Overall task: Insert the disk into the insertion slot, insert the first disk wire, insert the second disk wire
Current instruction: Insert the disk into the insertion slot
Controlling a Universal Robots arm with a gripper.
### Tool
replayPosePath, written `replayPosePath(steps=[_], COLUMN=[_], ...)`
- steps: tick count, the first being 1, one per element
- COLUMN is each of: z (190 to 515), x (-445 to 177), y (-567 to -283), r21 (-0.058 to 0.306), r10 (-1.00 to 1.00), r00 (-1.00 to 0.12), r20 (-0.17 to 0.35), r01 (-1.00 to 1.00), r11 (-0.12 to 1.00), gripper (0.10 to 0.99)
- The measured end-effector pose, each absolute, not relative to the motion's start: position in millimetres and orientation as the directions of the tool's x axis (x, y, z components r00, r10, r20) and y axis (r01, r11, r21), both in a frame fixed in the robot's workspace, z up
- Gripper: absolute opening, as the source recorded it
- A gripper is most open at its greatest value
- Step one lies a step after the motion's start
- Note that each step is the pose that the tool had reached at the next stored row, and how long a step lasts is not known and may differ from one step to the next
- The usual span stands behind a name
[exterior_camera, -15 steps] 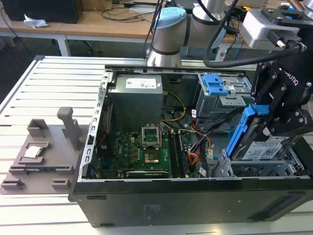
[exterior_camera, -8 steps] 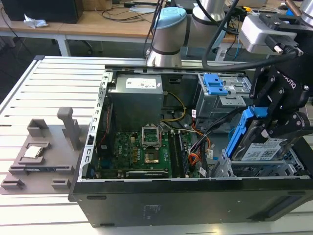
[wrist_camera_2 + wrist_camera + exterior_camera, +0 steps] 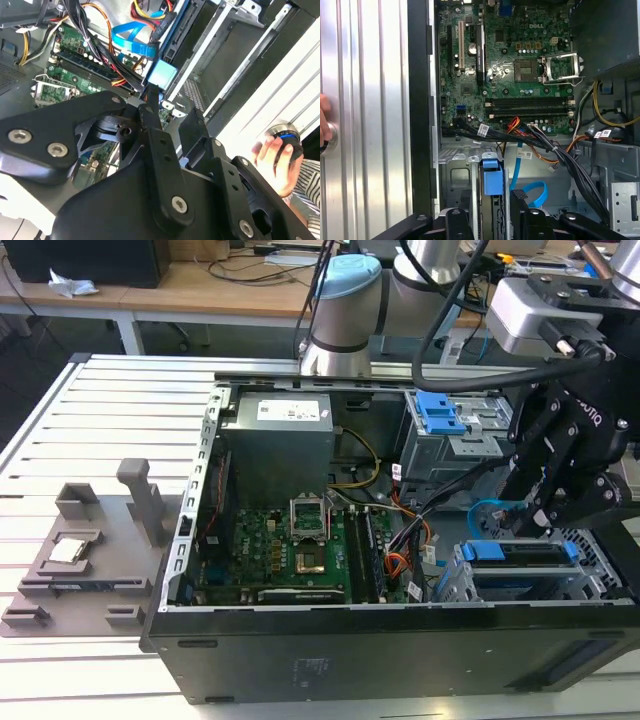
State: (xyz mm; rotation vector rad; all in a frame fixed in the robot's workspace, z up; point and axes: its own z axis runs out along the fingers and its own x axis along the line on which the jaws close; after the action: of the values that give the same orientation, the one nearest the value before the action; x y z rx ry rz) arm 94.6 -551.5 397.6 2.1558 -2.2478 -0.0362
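Disk [image 3: 520,553] standing on edge in slot [image 3: 455,585], at case [image 3: 400,660] corner on exterior view's right, blue bracket ends up. Looks seated or nearly so. Probably rigid, moderately heavy, shock-sensitive. Smooth metal faces likely slippery, so best gripped across the flat sides near the bracket, not at the connector end. Hand [image 3: 490,205] poised right above, pointing down, open, fingers [image 3: 460,220] straddling bracket top with gaps either side, no clamp seen. Light-blue cable [image 3: 532,192] looped just beside, loose end unclear. Case on slatted surface [image 3: 90,400].
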Motion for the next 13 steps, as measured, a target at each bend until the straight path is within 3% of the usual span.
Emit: replayPosePath(steps=[2, 7, 13], z=[397.5, 397.3, 396.9], x=[94.6, 94.6, 94.6], y=[-551.5, -551.5, -551.5], r21=[0.035, 0.035, 0.035], r10=[-0.999, -0.999, -0.999], r00=[-0.042, -0.042, -0.042], r20=[0.003, 0.003, 0.003], r01=[-0.998, -0.999, -0.998], r11=[0.042, 0.042, 0.042], gripper=[0.427, 0.106, 0.106])
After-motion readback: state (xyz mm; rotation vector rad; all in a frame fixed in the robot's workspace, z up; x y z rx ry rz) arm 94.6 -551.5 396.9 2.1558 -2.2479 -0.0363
